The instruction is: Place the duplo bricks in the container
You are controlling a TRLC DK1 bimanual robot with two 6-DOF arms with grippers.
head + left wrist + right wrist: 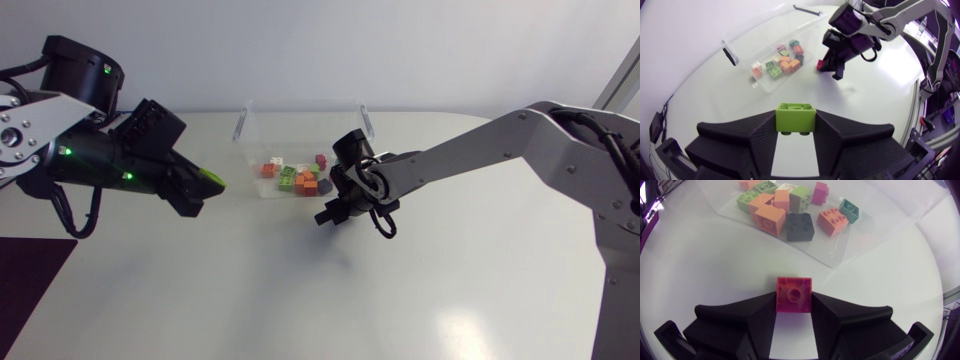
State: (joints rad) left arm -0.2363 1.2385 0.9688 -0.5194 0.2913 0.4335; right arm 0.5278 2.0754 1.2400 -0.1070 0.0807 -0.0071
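A clear plastic container (300, 118) stands at the table's back middle with several duplo bricks (297, 178) of mixed colours on its floor. My left gripper (203, 188) hangs left of the container, shut on a lime green brick (795, 117) that shows at its fingertips (213, 181). My right gripper (330, 213) is low over the table just in front of the container's right front corner, shut on a red-pink brick (793, 294). The left wrist view shows that brick (820, 64) at my right gripper (832, 70), beside the container (747, 35).
The white table (300, 300) stretches wide in front of both grippers. In the right wrist view the container's bricks (790, 210) lie just ahead of the gripper, among them a black one (801, 226) and orange ones. A dark mat (25, 275) lies at the table's front left.
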